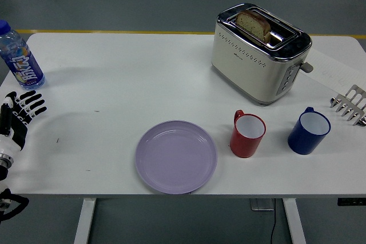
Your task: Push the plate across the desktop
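A round lilac plate (176, 156) lies flat near the table's front edge, a little left of centre. My left hand (18, 115) is at the table's left edge, far left of the plate, with its black and white fingers spread and holding nothing. The right hand does not show.
A red mug (247, 134) stands just right of the plate, a blue mug (309, 131) further right. A cream toaster (260, 52) with bread in it stands at the back right. A water bottle (19, 56) stands at the far left. A metal rack (351, 104) is at the right edge.
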Controlling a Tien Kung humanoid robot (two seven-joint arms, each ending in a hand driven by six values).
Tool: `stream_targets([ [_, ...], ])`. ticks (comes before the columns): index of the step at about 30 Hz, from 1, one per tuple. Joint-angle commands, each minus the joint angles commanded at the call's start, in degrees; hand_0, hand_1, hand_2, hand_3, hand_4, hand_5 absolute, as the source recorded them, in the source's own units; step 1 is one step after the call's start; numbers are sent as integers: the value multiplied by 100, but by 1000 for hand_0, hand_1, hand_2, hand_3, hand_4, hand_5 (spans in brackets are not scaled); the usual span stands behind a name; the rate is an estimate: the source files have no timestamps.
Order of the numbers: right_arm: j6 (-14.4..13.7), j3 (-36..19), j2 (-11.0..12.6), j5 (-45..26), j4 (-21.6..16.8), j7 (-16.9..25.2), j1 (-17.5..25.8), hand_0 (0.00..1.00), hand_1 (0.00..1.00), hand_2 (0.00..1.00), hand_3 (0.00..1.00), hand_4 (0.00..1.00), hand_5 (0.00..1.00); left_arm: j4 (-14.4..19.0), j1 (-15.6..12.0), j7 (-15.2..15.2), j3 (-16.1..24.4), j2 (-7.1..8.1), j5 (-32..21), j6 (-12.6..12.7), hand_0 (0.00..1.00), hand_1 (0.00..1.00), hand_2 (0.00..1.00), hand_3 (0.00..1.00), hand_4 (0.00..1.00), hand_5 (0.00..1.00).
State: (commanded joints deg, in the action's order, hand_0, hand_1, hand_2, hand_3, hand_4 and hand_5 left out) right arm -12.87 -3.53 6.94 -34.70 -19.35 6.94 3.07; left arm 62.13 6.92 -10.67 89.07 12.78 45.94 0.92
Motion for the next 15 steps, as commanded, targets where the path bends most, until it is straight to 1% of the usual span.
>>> stream_targets([
  [2, 1, 1, 2, 3, 0, 1, 1, 584, 574, 701, 627, 430, 424, 25, -15, 26, 34, -11, -144, 25, 487, 626, 634, 578, 414, 998],
  [4, 4, 8, 6, 2, 1, 5, 6, 584, 574, 701, 627, 430, 424, 85, -41, 36, 48, -23, -408, 29, 487, 626, 634, 578, 414, 998],
  [6, 4, 11, 7, 1, 1, 5, 7, 584, 574, 701, 627, 429, 424, 101, -47, 35, 50, -26, -518, 26, 479, 622, 631, 581, 415, 998],
  [7, 4, 12, 9, 8, 1, 3, 9, 584, 574, 701, 627, 429, 424, 159, -53, 34, 38, -41, -744, -32, 479, 622, 631, 581, 415, 998],
  [10, 3, 17, 10, 7, -2, 3, 13, 584, 574, 701, 627, 429, 424, 238, -51, 78, 34, -60, -1192, -101, 479, 622, 631, 581, 415, 998],
  [12, 2, 11, 11, 12, -6, 1, 12, 584, 574, 701, 627, 429, 424, 263, -49, 99, 28, -64, -1325, -132, 482, 622, 634, 582, 416, 998],
  [15, 0, 3, 9, 16, -9, -1, 3, 584, 574, 701, 627, 429, 424, 268, -44, 102, 38, -69, -1358, -147, 482, 622, 634, 582, 416, 998],
])
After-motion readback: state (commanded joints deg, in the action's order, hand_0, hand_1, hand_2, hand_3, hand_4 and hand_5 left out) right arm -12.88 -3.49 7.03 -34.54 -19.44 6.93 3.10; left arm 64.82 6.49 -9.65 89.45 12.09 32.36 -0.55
